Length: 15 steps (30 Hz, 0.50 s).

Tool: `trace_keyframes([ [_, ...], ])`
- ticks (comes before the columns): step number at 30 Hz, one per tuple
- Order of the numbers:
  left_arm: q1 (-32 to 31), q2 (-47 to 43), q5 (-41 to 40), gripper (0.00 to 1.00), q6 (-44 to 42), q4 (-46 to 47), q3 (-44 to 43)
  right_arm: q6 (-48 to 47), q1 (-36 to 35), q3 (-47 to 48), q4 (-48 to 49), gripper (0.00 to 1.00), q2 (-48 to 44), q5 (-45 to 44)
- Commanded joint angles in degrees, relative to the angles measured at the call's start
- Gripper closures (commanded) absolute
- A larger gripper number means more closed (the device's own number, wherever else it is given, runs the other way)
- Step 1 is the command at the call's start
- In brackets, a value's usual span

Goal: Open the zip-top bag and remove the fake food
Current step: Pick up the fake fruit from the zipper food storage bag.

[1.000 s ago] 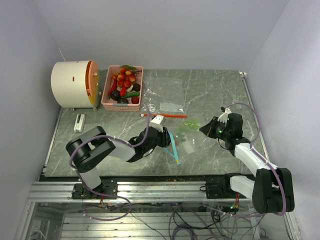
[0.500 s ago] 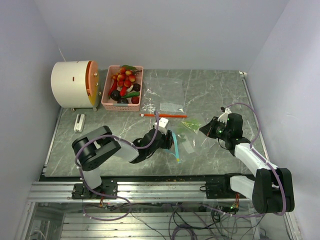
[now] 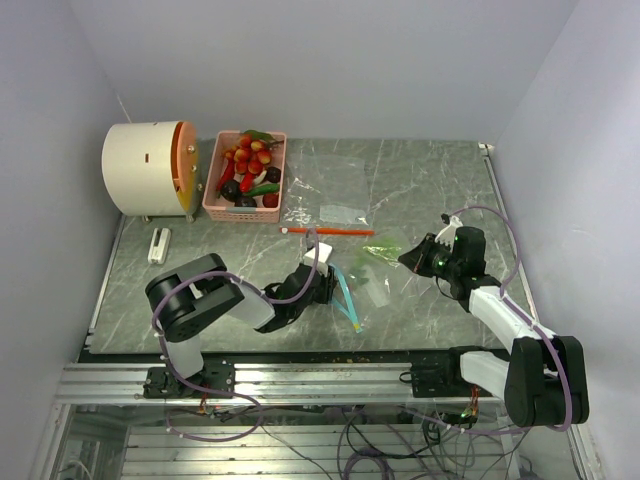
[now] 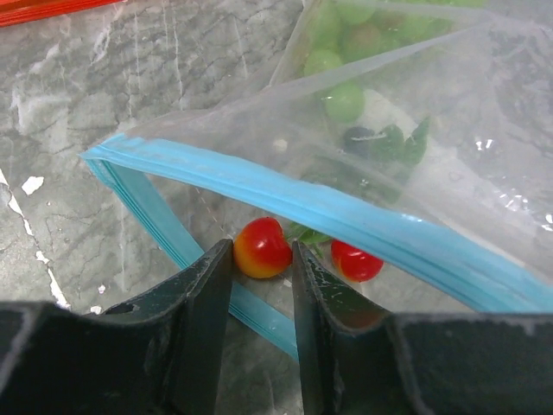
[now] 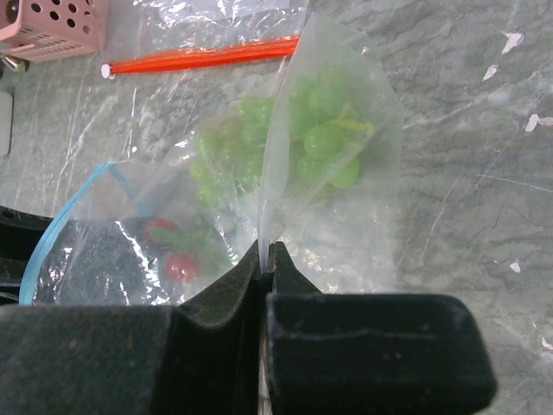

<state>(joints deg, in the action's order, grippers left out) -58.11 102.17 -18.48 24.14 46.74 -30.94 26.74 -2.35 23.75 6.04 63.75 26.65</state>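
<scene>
The clear zip-top bag lies mid-table with its blue zip mouth gaping toward my left arm. Inside it are green grapes, dark leaves and small red fake food. My left gripper sits at the mouth of the bag. Its two fingertips press either side of a red-and-yellow fruit. A second red fruit lies just to the right of it, under the zip. My right gripper is shut on a fold of the bag's far end and holds it up. From above, the left gripper and the right gripper flank the bag.
A pink slotted basket full of toy fruit stands at the back left beside a white drum. Another flat bag with an orange zip lies behind the clear bag. A small white block rests at the left.
My left gripper pushed right toward the bag's mouth, then drew back a little. Its jaws widened and then narrowed onto the red-and-yellow fruit. The right gripper has kept still.
</scene>
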Motion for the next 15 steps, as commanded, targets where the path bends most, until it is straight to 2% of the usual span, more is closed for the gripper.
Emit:
trace_keyframes([
  [1, -0.8, 0.2, -2.0, 0.57, -1.5, 0.4, 1.4, -0.5, 0.6, -0.5, 0.8, 1.0, -0.7, 0.6],
  [3, -0.8, 0.3, -2.2, 0.62, -1.3, 0.4, 1.6, -0.5, 0.6, -0.6, 0.7, 1.0, -0.7, 0.6],
  [7, -1.0, 0.0, -1.7, 0.77, -0.8, 0.8, 1.9, -0.5, 0.6, -0.6, 0.7, 1.0, -0.8, 0.6],
  [12, -1.0, -4.7, -3.1, 0.81, 0.1, -1.4, 2.8, -0.4, 0.6, -0.5, 0.9, 1.0, -0.7, 0.7],
  [15, -1.0, -10.5, -4.0, 0.82, 0.3, -4.6, 3.5, -0.2, 0.6, -0.6, 1.1, 1.0, -0.9, 0.6],
])
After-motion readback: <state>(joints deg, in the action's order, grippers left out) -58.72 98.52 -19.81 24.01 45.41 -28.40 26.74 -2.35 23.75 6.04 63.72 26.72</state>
